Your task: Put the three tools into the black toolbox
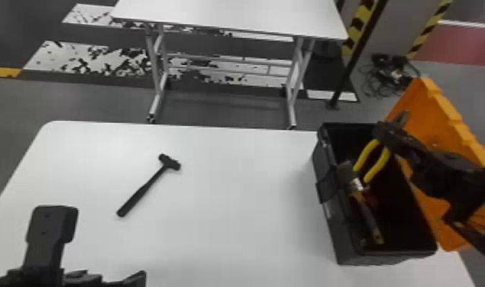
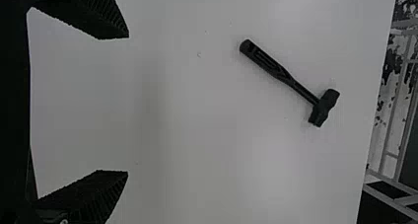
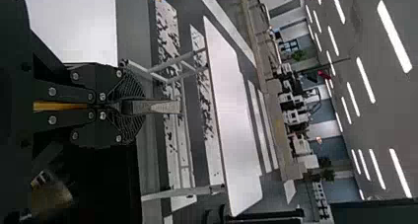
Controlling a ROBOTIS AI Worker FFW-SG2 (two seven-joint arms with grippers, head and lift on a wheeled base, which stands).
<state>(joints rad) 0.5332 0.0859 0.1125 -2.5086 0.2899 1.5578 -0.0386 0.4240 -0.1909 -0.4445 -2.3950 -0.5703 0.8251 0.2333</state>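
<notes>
In the head view, the hammer lies flat on the white worktop, left of the middle, its head toward the far side and its handle slanting back toward the near left. At the right stands the black toolbox, its orange lid swung open on the right side. A tool with a long handle lies inside near the left wall; its exact kind is unclear. The right gripper is over the box's far part, its fingers closed on the pliers, whose yellow handles hang down toward the opening. The left gripper is above the near left of the worktop. A second white table stands beyond.

In the left wrist view, the left gripper's fingers are wide apart, with the hammer on the worktop past their tips.

In the right wrist view, the fingers pinch the pliers between them, the metal nose sticking out beyond the tips.
</notes>
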